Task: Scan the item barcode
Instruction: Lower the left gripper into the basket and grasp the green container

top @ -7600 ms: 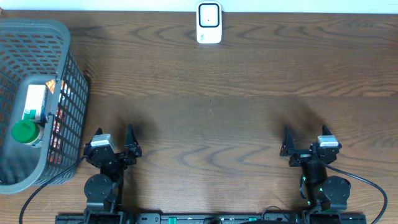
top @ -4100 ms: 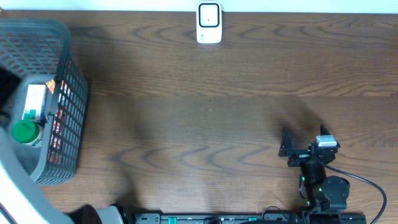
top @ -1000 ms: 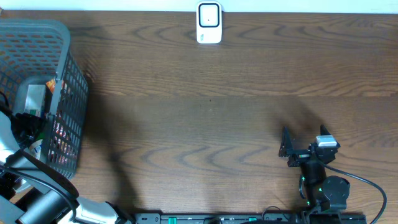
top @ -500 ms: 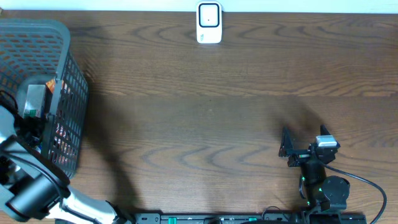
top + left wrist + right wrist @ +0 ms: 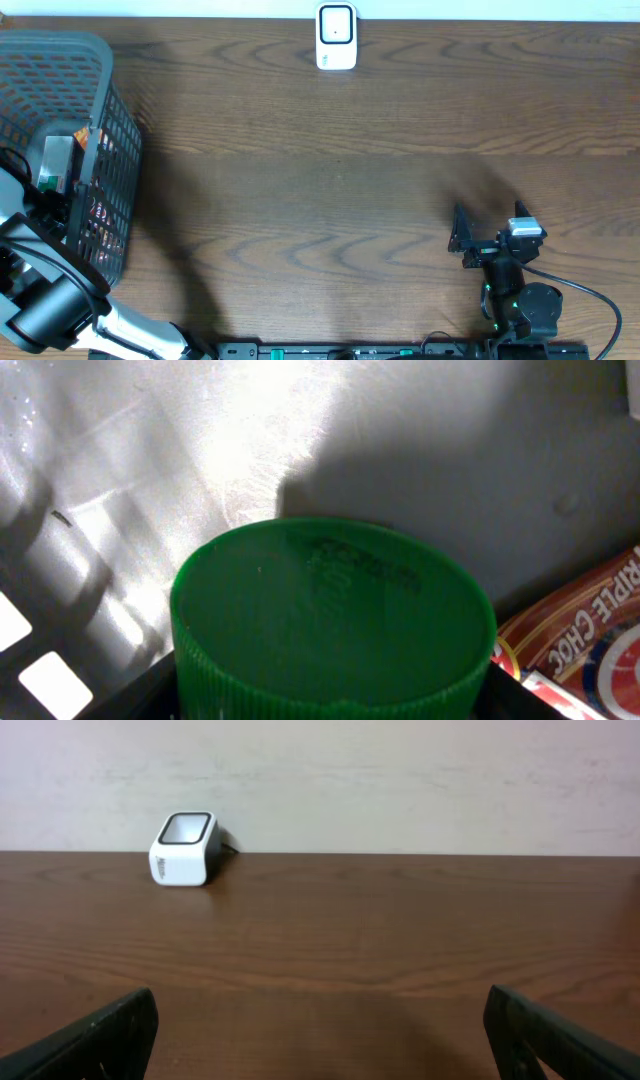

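Green ribbed cap [image 5: 330, 610] fills the left wrist view, down in the grey basket [image 5: 110, 150], flat top facing the camera, embossed lettering unreadable. Beside it, a red packet [image 5: 590, 630] reads "RIPLE CHOC". Left end effector [image 5: 330, 700] reaches steeply in, straddling the cap; grip, can't tell. Right end effector [image 5: 460, 238] gapes wide, low over the desk [image 5: 350, 180].
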